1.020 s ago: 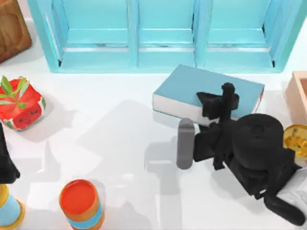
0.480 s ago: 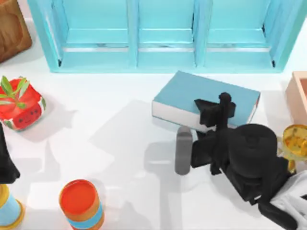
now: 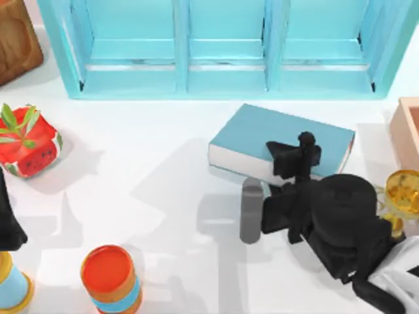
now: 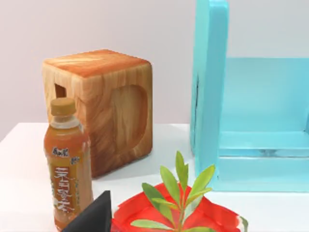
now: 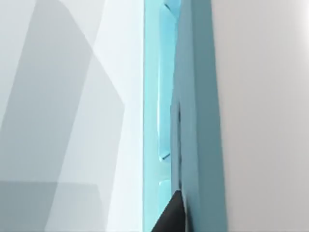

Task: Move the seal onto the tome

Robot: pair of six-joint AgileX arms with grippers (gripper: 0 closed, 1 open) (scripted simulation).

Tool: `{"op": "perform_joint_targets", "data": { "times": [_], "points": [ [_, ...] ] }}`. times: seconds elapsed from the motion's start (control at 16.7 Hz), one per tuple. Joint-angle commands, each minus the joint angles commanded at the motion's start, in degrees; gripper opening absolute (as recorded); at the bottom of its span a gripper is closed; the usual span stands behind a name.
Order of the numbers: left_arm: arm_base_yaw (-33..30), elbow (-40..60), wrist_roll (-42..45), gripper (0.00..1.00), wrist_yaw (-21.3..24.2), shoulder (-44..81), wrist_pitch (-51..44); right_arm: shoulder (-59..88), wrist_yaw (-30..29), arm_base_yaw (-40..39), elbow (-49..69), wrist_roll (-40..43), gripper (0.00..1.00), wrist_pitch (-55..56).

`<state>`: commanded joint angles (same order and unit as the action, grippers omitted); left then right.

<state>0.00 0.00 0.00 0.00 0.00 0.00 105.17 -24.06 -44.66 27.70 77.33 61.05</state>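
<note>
Seal cannot be made out under the right gripper, which hangs over the near edge of the tome; whether its fingers grip anything I cannot tell. Tome lies before the blue shelf. Left arm sits parked at the table's left edge.

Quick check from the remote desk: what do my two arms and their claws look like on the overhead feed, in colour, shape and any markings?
The right arm is matt black and blocky, with a round black housing, a white segment near the picture's corner and a grey rounded bar beside it. Its claw is black and angular. The left arm is a black shape at the table's left edge. No cables or markings are visible.
</note>
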Motion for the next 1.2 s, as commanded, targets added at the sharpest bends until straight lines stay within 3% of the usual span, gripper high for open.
{"op": "perform_joint_targets", "data": {
  "times": [0.6, 1.2],
  "points": [
    [0.00, 0.00, 0.00, 1.00, 0.00, 0.00, 0.00, 0.00, 0.00, 0.00, 0.00, 0.00, 0.98, 0.00],
    [0.00, 0.00, 0.00, 1.00, 0.00, 0.00, 0.00, 0.02, -0.12, -0.13, -0.16, -0.11, 1.00, -0.12]
  ]
}}
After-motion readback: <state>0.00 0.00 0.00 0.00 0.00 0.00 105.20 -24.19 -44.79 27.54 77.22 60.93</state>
